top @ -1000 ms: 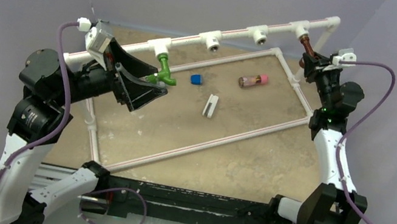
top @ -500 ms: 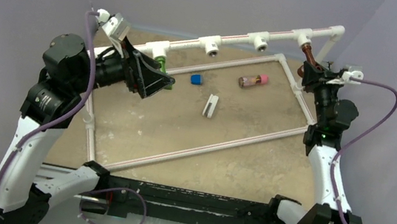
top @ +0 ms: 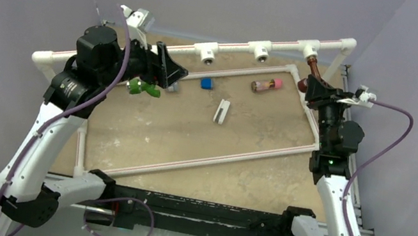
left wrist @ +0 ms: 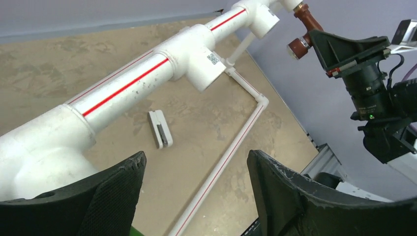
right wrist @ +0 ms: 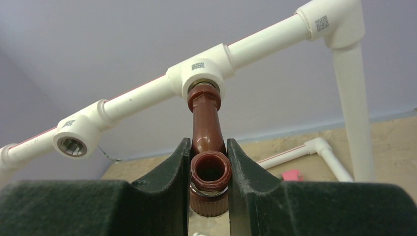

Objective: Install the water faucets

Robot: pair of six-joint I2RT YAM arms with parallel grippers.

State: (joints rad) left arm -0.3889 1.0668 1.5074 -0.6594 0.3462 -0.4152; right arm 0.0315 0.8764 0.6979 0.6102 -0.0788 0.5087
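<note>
The reddish-brown faucet (top: 314, 65) hangs from the rightmost tee of the raised white pipe rail (top: 239, 44). In the right wrist view my right gripper (right wrist: 207, 142) is shut on the round threaded end of this faucet (right wrist: 205, 123), one finger pressed on each side. The green faucet (top: 143, 87) hangs under the rail's left part, just below my left arm. My left gripper (top: 169, 72) stands open above and to the right of it. In the left wrist view the left gripper (left wrist: 196, 155) holds nothing, the rail (left wrist: 128, 83) passes its left finger, and a green sliver (left wrist: 132, 231) shows at the bottom.
On the sandy board lie a brownish cylinder with a pink cap (top: 266, 84), a small blue piece (top: 206, 83) and a white clip (top: 221, 111). A low pipe frame (top: 219, 155) borders the board. Two open tees (top: 261, 52) sit along the rail.
My left arm has come down and turned, and its gripper has come away from the green faucet. The pipe rail has shifted in view. My right arm has followed the brown faucet.
</note>
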